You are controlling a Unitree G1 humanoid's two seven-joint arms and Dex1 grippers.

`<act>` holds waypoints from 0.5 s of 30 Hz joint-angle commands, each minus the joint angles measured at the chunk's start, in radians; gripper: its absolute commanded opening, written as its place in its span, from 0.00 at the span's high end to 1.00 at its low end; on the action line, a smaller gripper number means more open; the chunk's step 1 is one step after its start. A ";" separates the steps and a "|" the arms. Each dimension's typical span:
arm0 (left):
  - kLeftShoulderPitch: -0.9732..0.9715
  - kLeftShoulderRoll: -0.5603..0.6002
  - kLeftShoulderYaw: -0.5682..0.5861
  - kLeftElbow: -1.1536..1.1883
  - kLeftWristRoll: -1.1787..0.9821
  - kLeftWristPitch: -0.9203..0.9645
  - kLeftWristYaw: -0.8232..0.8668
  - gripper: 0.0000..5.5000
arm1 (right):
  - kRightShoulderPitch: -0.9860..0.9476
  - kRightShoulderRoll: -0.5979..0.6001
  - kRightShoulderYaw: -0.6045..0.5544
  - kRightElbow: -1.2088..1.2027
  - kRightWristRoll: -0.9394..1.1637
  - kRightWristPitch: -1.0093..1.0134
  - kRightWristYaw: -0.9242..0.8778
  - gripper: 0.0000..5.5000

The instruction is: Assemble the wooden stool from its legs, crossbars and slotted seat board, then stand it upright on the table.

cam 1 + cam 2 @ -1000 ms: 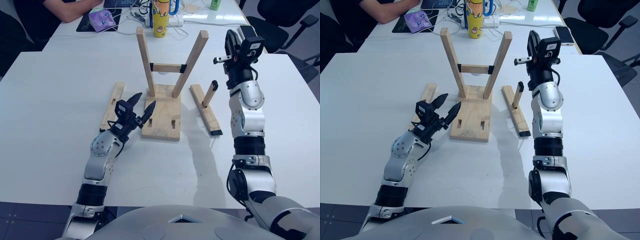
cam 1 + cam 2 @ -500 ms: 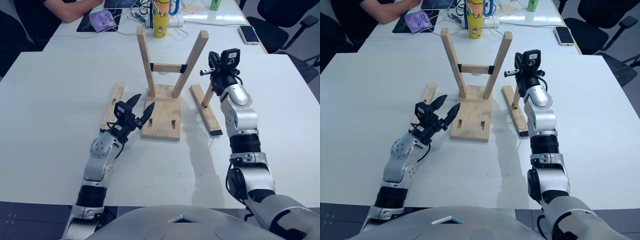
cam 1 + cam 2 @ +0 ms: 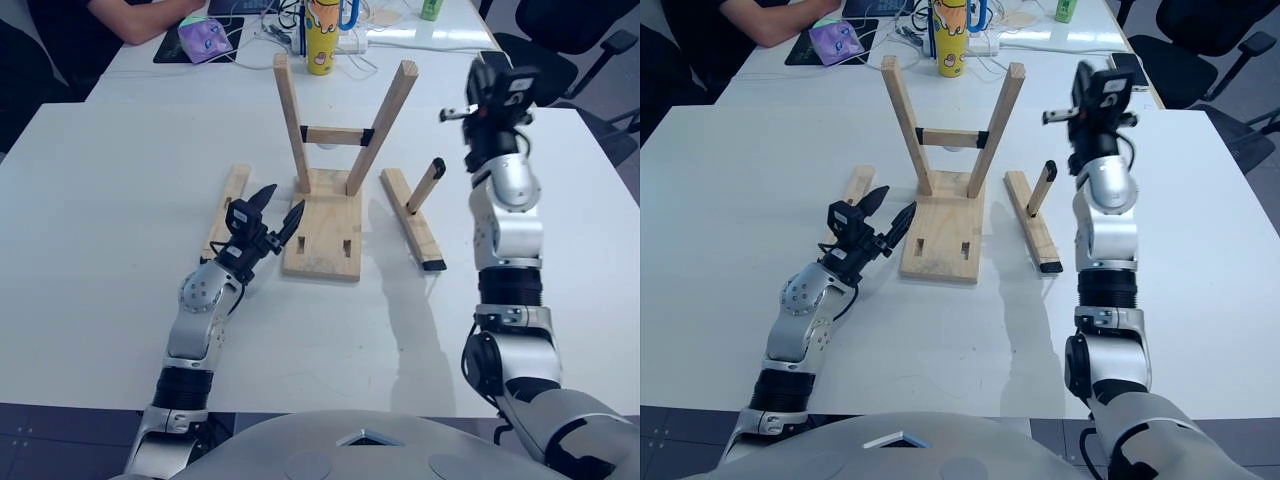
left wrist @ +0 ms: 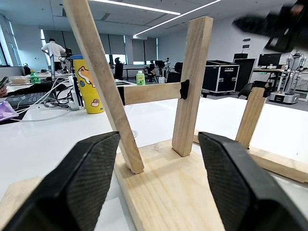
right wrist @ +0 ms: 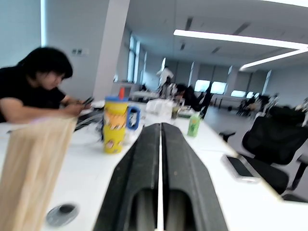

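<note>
pale wood seat board (image 3: pixel 325 240), black-capped crossbar (image 3: pixel 337 135), white table (image 3: pixel 100 180), yellow cartoon-printed cup (image 3: pixel 322 38), black left gripper (image 4: pixel 159 137) with cross-hatched pads (image 4: pixel 91 178).

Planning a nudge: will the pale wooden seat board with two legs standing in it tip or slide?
Likely slides: the seat board lies flat on the white table. Probably stiff: a crossbar ties the two upright legs. Tall legs may make lifting tippy.

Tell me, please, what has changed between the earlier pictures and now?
The right hand, shut, dipped to the top of the short crossbar standing on the loose leg on the right, then rose back up to the right. The crossbar now tilts slightly more. The left hand stayed open beside the seat board, and the two fitted legs did not move.
</note>
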 commanded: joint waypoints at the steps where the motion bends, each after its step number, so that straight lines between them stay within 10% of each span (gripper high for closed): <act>1: 0.007 0.002 0.016 -0.002 -0.044 0.029 -0.021 0.32 | 0.078 -0.091 -0.052 -0.015 -0.018 0.117 -0.001 1.00; 15: 0.048 0.046 0.068 -0.047 -0.164 0.110 -0.090 0.02 | 0.403 -0.267 0.046 -0.261 0.151 0.683 0.419 0.60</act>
